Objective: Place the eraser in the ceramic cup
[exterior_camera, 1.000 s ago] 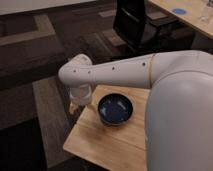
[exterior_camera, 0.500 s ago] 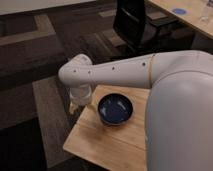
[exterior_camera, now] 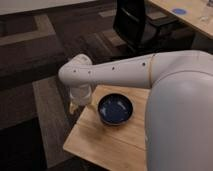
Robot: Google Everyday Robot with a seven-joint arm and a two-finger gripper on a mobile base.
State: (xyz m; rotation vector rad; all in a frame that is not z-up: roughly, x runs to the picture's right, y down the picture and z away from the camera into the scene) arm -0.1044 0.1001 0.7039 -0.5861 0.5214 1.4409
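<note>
Jaws part open. Gripper point(exterior_camera: 77, 104) at left-centre of frame, over left edge of surface point(exterior_camera: 100, 145), just beside bowl point(exterior_camera: 115, 110). Not visible: eraser, cup; possibly hidden behind arm point(exterior_camera: 115, 72). Risk: blind release so near bowl and edge, sending eraser into bowl or off surface instead of cup.
</note>
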